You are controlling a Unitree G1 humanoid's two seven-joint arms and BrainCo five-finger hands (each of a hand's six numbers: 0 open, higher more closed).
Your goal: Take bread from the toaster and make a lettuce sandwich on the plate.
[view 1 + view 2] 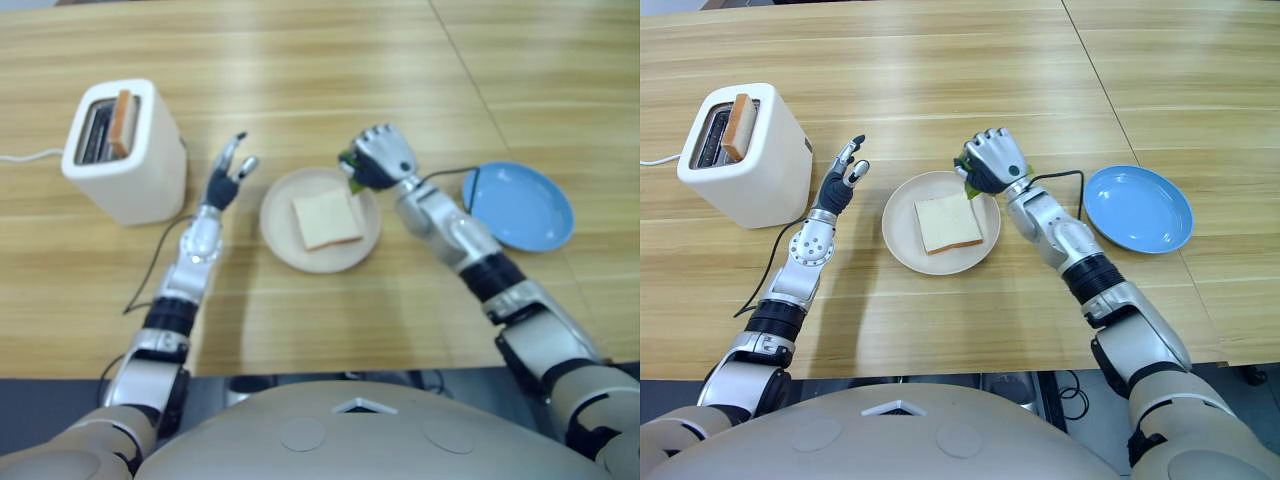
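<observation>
- While our right hand point(992, 160) hangs over the far right rim of the plate point(902, 245), its fingers are clenched on a lettuce leaf point(353, 183).
- One bread slice point(948, 223) lies flat mid-plate, with bare rim all around it.
- Our left hand point(840, 180) hovers with fingers released, in the gap between toaster point(740, 165) and plate, touching neither.
- A second bread slice point(737, 125) stands in the toaster's slot.
- A blue plate point(1137, 208) sits right of our right arm; wide bare table point(940, 90) lies beyond.

Mostly hidden: lettuce point(964, 166), enclosed by the curled fingers point(988, 148) of my right hand point(992, 165); only green edges show at the hand's 9 o'clock side. Partly hidden: bread slice point(737, 122), lower part sunk in the toaster point(755, 175) slot. Cut off: white cord point(655, 160), at the 9 o'clock edge.
</observation>
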